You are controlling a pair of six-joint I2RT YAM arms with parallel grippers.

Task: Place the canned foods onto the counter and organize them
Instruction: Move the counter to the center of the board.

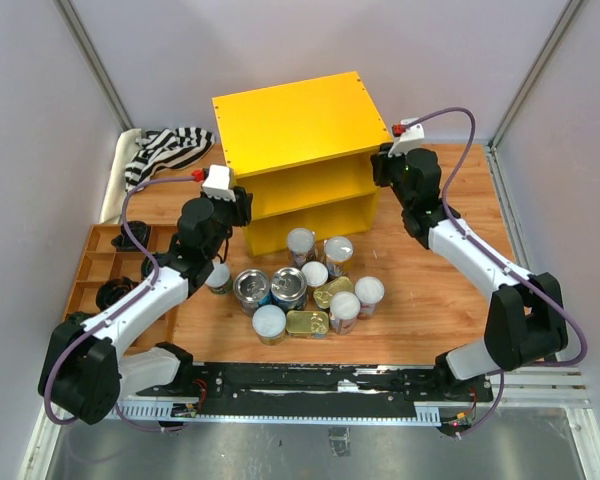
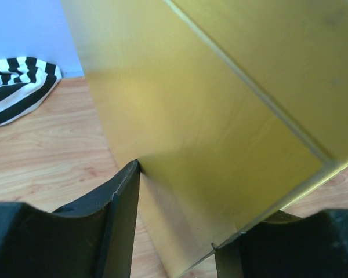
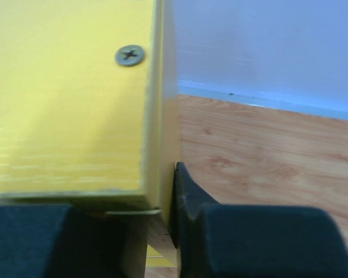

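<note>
Along the left edge of the tabletop, can make out a brown wooden tray and a striped cloth bunched behind it. Just right of those, find the left hand pinching the left side wall of the yellow cabinet, with 1 finger against the outer face. Ahead of the cabinet's 2 open shelves, count roughly 11 cans clustered close together on the wood, between both arms. Further right, see the right hand pinching the cabinet's right wall at its edge, with 1 finger touching the panel.
</note>
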